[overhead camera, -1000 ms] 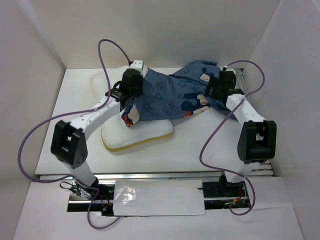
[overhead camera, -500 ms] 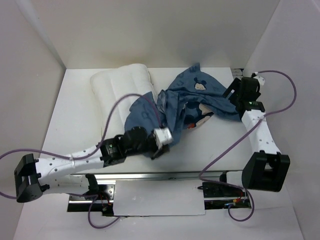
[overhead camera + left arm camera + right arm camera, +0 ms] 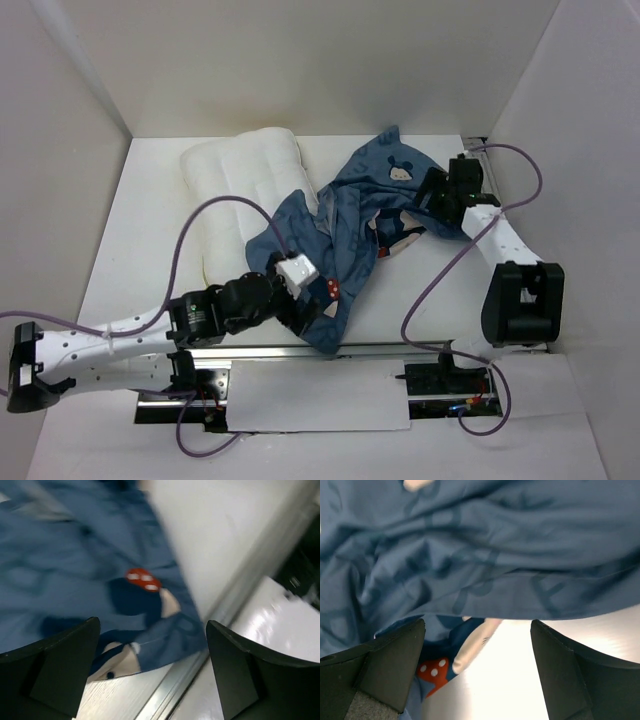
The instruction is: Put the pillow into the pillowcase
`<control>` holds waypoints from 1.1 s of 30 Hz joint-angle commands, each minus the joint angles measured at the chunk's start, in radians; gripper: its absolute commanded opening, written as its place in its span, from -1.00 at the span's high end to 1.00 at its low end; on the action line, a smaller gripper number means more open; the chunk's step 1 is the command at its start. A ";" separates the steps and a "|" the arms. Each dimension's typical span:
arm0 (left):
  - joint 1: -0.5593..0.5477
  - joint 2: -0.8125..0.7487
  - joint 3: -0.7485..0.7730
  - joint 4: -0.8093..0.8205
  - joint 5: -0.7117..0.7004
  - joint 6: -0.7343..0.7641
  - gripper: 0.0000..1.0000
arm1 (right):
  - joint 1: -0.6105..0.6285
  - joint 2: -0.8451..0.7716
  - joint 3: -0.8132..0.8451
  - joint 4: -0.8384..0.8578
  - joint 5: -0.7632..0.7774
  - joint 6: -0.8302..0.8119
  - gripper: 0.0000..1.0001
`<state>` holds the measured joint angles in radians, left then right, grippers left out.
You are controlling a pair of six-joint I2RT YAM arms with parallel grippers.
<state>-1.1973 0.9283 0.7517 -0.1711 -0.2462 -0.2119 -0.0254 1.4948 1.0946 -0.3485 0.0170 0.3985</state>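
With the left gripper (image 3: pixel 153 630) and right gripper (image 3: pixel 477 625) both spread wide, the loose pillowcase (image 3: pixel 345 215) could slide off the near edge of the table (image 3: pixel 150 240).

The white table (image 3: pixel 150 230) bears the pillow (image 3: pixel 240 180) and crumpled pillowcase (image 3: pixel 345 215).

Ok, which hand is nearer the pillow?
Left. The left hand hangs over the pillowcase's near end, close to the pillow; the right hand is off across the pillowcase's right side.
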 commanded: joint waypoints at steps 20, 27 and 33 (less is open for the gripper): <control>0.720 0.405 0.210 0.004 0.154 -0.257 -0.14 | 0.280 0.232 0.123 0.043 -0.023 -0.003 0.08; 0.732 0.394 0.192 0.042 0.132 -0.259 1.00 | 0.289 -0.046 -0.068 -0.065 0.171 0.120 1.00; 0.817 0.356 0.215 0.033 0.133 -0.268 1.00 | 0.300 -0.347 -0.317 -0.395 0.278 0.354 1.00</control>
<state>-0.4232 1.3235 0.9424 -0.1856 -0.1036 -0.4755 0.2657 1.2591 0.8532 -0.5125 0.1997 0.5983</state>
